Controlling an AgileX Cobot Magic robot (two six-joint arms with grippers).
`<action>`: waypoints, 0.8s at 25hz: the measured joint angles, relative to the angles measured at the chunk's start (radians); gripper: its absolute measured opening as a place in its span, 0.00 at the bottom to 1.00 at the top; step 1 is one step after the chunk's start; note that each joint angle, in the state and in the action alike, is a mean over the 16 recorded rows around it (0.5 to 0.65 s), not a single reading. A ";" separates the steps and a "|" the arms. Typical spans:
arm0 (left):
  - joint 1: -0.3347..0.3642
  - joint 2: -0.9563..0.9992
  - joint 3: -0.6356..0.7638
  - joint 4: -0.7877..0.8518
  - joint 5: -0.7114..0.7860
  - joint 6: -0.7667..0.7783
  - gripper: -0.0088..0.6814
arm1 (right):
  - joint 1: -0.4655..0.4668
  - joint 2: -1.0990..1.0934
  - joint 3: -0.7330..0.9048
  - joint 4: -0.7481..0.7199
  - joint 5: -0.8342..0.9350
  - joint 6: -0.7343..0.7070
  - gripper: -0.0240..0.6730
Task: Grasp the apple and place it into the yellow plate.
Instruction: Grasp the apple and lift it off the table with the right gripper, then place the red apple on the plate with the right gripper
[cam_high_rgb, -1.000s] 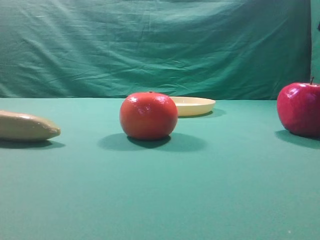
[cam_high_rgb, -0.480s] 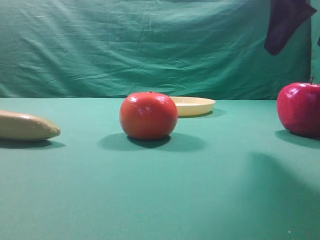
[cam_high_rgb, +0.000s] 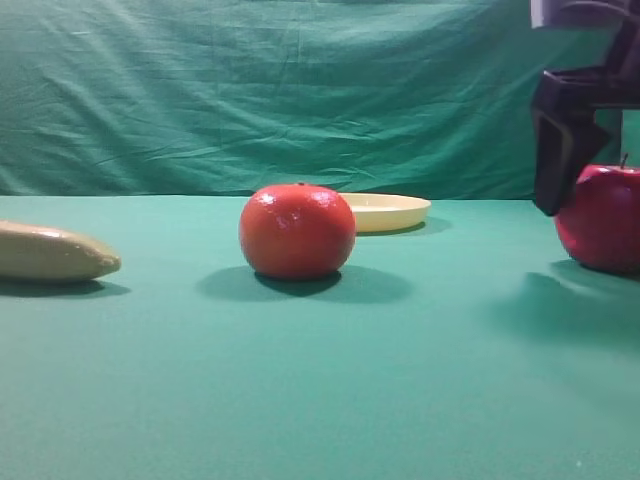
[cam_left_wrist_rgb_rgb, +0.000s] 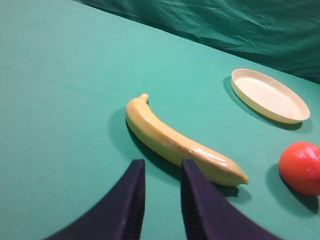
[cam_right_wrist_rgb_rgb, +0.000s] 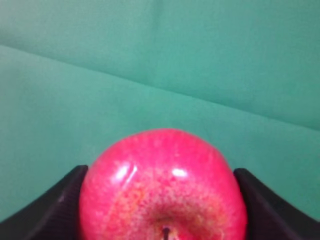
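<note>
The glossy crimson apple (cam_high_rgb: 608, 222) rests on the green cloth at the far right and fills the bottom of the right wrist view as apple (cam_right_wrist_rgb_rgb: 162, 185), stem facing the camera. My right gripper (cam_right_wrist_rgb_rgb: 160, 171) is open, its dark jaws flanking the apple on both sides. From the exterior high view only its left finger (cam_high_rgb: 555, 150) shows, hanging just in front of the apple's left edge. The pale yellow plate (cam_high_rgb: 388, 212) lies further back, centre-right, and as plate (cam_left_wrist_rgb_rgb: 270, 95). My left gripper (cam_left_wrist_rgb_rgb: 162, 165) hovers over the cloth with its fingers close together and nothing between them.
An orange-red round fruit (cam_high_rgb: 297, 231) stands mid-table in front of the plate, also seen as fruit (cam_left_wrist_rgb_rgb: 301, 167). A banana (cam_high_rgb: 52, 252) lies at the left, just beyond the left fingertips as banana (cam_left_wrist_rgb_rgb: 180, 142). A green curtain (cam_high_rgb: 300, 90) closes the back.
My right gripper has come down from the top right corner to the apple's level, and its shadow has spread on the cloth. The apple, plate, round fruit and banana have not moved.
</note>
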 joint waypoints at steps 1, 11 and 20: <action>0.000 0.000 0.000 0.000 0.000 0.000 0.24 | 0.000 0.002 -0.015 0.000 0.004 0.000 0.80; 0.000 0.000 0.000 0.000 0.000 0.000 0.24 | 0.016 0.060 -0.321 0.001 0.045 -0.005 0.75; 0.000 0.000 0.000 0.000 0.000 0.000 0.24 | 0.103 0.278 -0.665 0.001 0.052 -0.041 0.75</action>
